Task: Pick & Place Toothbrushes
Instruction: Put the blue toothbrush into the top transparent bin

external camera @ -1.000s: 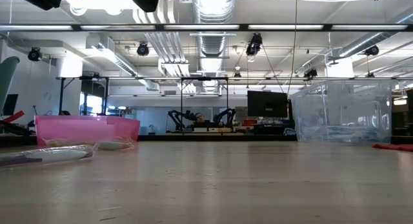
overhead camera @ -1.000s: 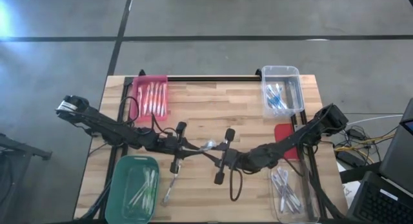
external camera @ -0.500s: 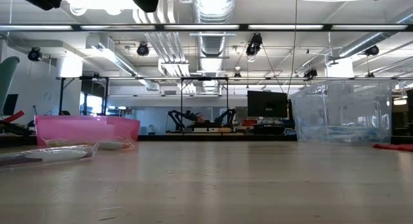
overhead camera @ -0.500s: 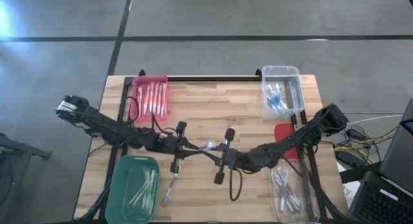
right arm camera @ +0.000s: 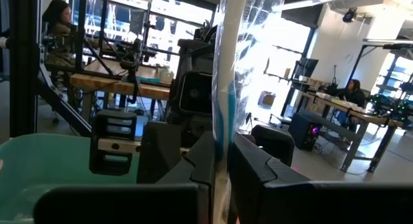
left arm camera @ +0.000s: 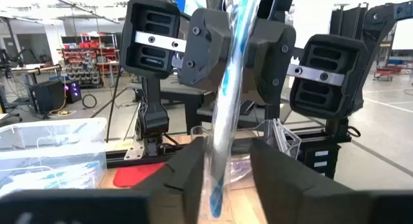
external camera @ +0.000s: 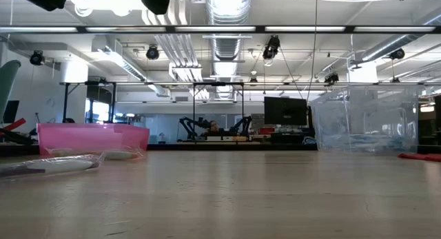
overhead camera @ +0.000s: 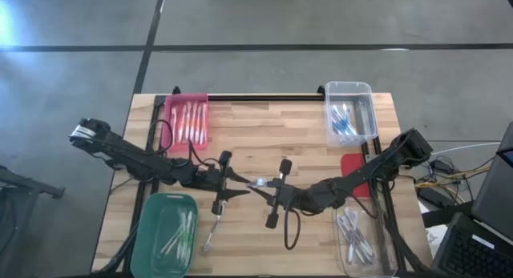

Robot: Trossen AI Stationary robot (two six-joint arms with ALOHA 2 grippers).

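A clear-wrapped toothbrush [overhead camera: 258,183] with blue accents stands about upright in the air over the table's middle, between my two grippers. My right gripper [overhead camera: 270,184] comes from the right and is shut on it [right arm camera: 222,146]. My left gripper [overhead camera: 240,184] faces it from the left and is open. In the left wrist view its fingers [left arm camera: 187,179] stand on either side of the toothbrush's lower part [left arm camera: 218,166], with a gap showing. Another wrapped toothbrush [overhead camera: 212,234] lies flat on the table near the green bin [overhead camera: 164,234]. My right gripper pinches the toothbrush's wrapped shaft [right arm camera: 222,124] between its two fingers [right arm camera: 258,162], higher up than where my left fingers stand [left arm camera: 227,62]. The fingers come level from the table's right side and lie across it. The toothbrush stands upright, clear of the table.
A pink bin [overhead camera: 188,122] with toothbrushes sits far left, a clear bin [overhead camera: 350,114] far right, another clear bin [overhead camera: 361,238] near right. A red flat piece [overhead camera: 357,167] lies under the right arm. A black rail [overhead camera: 264,96] runs along the far edge.
My left gripper has opened around the toothbrush and let it go. The toothbrush stays in place in my right gripper. Neither arm has shifted.
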